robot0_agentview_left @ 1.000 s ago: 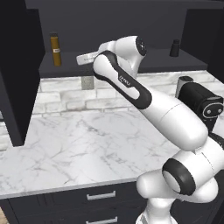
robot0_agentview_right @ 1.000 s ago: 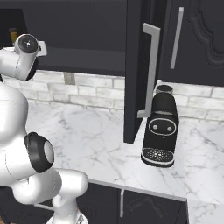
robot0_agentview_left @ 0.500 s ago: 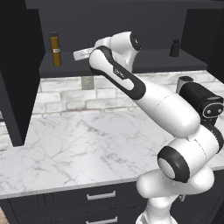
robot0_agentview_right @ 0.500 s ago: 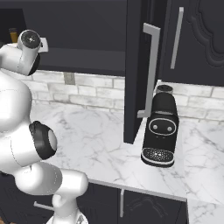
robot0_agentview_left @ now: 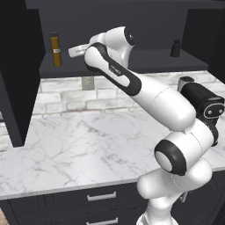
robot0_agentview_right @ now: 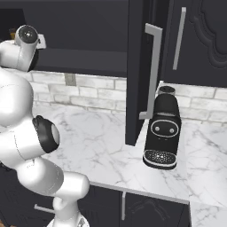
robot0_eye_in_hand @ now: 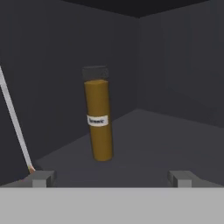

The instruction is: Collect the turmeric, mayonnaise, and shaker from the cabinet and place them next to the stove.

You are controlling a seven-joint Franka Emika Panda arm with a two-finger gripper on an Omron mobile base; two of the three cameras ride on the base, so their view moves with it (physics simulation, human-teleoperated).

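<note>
Now the whole arm has swung further left over the last second, its upper links stretching out across the marble desk (robot0_agentview_left: 79,145) and up into the cabinet (robot0_agentview_left: 145,26), so my hand (robot0_agentview_left: 75,51), already at the open left bay, has come a little closer to the turmeric (robot0_agentview_left: 55,50). By my reading this is the reach for the first of three pickups, with nothing yet collected and nothing yet set down by the stove. The cabinet's dark shelf (robot0_agentview_left: 149,61) carries the turmeric at its left end, upright, and the shaker (robot0_agentview_left: 176,48) far along at the right end, well apart from it; I cannot make out the mayonnaise from these angles. A black coffee machine (robot0_agentview_right: 162,133) sits on the desk under the open cabinet door (robot0_agentview_right: 135,71), clear of my path. From the hand view the turmeric (robot0_eye_in_hand: 98,114) stands upright on the shelf floor, ahead of the fingertips (robot0_eye_in_hand: 41,178) and left of the midline between them, not yet between the jaws. My hand (robot0_eye_in_hand: 111,178) is spread fully wide and grips nothing. I judge it needs a small shift toward the bottle and a further push forward before closing.
</note>
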